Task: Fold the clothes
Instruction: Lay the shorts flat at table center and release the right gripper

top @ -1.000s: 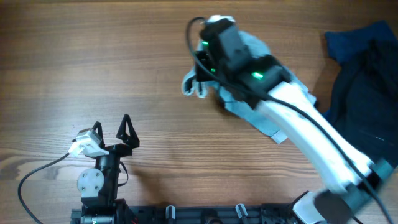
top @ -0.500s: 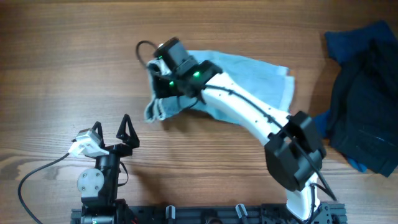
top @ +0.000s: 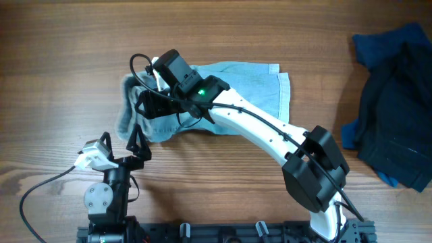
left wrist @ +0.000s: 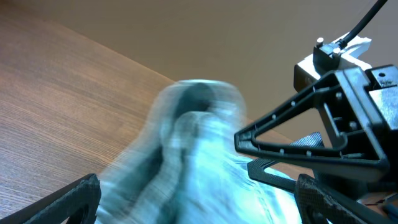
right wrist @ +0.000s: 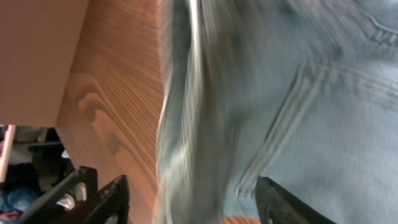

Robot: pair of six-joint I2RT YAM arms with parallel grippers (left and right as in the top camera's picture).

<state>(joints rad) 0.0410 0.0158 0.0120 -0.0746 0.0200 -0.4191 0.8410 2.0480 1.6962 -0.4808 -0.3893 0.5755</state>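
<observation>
A: Pincer states?

B: Right gripper [top: 145, 106] is over the 9 o'clock end of the jean shorts [top: 250, 84]. Its jaws are parted and nothing looks pinched, though the wrist view is blurred. Left gripper [top: 121, 138] is spread wide and empty at the table's [top: 67, 67] 7 o'clock.

A: Shorts?

B: They run from centre toward 10 o'clock, with that end bunched.

A: Risks?

B: My judgement: a fingertip may snag the bunched denim on withdrawal and skew the fold. The grippers are also near each other, so contact is possible.

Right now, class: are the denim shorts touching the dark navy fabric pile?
Apart. The overhead view shows bare table between the denim shorts and the dark navy fabric pile.
</observation>
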